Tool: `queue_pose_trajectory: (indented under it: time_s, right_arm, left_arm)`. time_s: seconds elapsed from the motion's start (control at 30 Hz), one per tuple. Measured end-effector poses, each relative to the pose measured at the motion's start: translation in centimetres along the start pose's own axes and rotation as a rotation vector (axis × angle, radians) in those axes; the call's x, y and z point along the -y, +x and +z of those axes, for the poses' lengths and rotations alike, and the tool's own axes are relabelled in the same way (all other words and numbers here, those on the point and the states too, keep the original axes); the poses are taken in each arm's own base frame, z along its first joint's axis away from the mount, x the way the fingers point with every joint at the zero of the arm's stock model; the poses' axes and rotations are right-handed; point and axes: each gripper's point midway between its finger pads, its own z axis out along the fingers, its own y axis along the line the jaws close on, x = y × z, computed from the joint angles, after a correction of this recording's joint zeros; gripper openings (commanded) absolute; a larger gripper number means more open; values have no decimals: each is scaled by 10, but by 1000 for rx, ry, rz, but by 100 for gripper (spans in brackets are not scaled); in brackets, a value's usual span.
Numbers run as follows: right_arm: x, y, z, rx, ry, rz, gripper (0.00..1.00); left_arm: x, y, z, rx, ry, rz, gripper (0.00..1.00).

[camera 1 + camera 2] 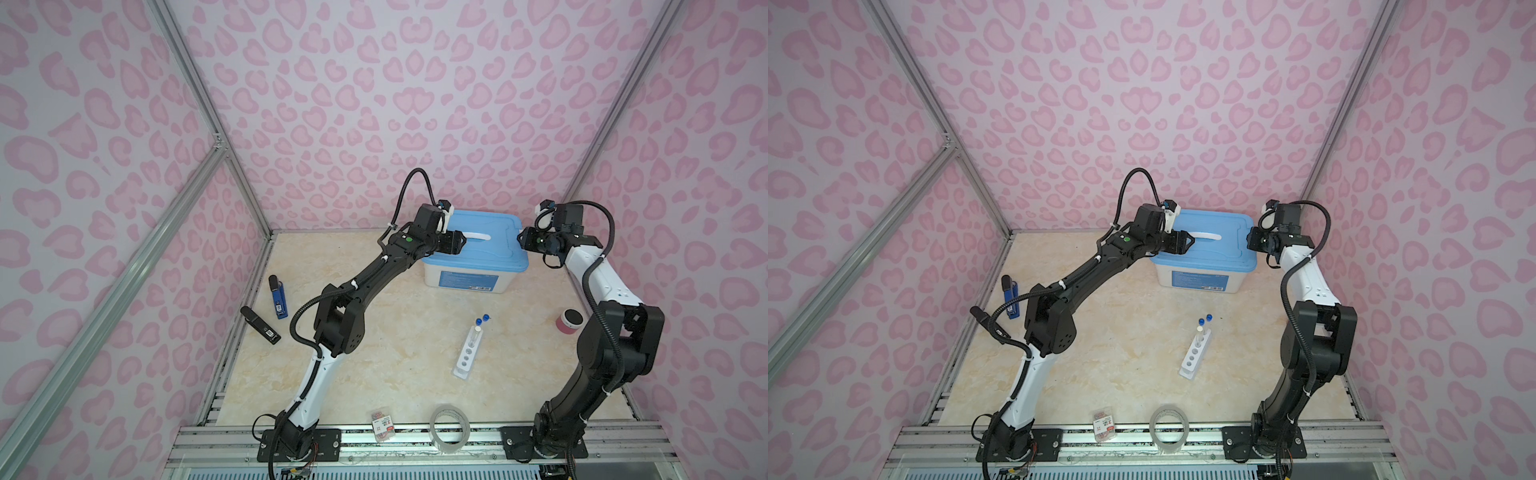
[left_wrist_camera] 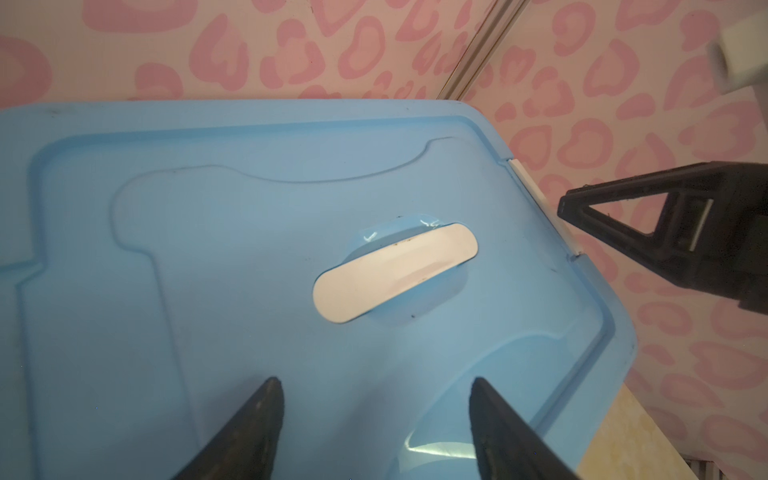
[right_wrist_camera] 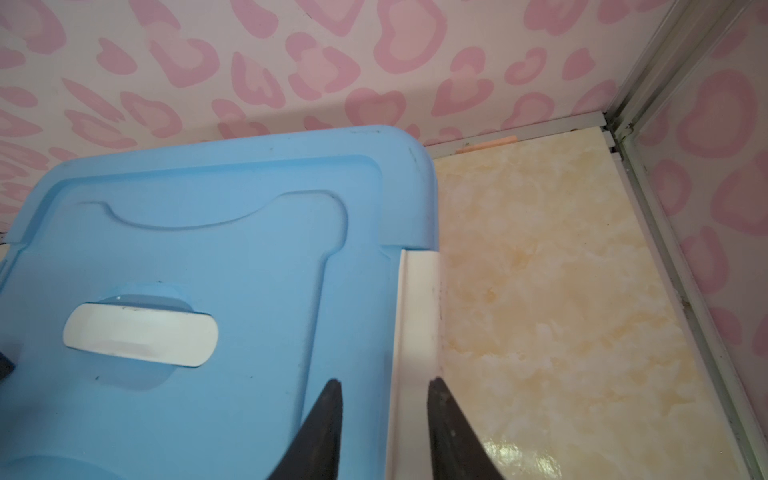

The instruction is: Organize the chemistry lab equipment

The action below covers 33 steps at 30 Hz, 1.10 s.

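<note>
Currently my left gripper [image 2: 374, 384] hangs open over the pale-blue plastic box lid [image 2: 208, 249]; my right gripper [image 3: 382, 384], part-open and empty, straddles its white side latch [image 3: 415, 311]. I'd pry it squarely outward; the white six-hole plastic rack [image 1: 468, 353] waits mid-table.

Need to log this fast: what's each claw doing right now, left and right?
Left claw: open above the blue lid, holding nothing.
Right claw: partly open, the white side latch between its fingers, no grip visible.
</note>
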Motion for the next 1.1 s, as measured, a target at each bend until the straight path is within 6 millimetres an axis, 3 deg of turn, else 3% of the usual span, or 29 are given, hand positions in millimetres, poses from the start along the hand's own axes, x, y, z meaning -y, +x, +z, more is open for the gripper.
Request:
queue_pose_trajectory:
  time_s: [0.27,0.6,0.73,0.93,1.1]
  right_arm:
    - [-11,-5,-15,27,29,-41,36]
    - [-52,-3,-40,71,30,-146,36]
    - [-74,-5,-44,92,20,-204,37]
    - [-121,6,-34,73,-53,-298,37]
    - [-171,20,-18,37,-123,-398,38]
  left_arm:
    - [0,3,-6,-8,-5,15,73]
    - [3,-7,-48,30,-40,45,73]
    - [7,-25,-81,91,-44,56,74]
    - [-4,-61,-159,253,-80,36,74]
    - [-43,-44,-190,266,-156,-35,74]
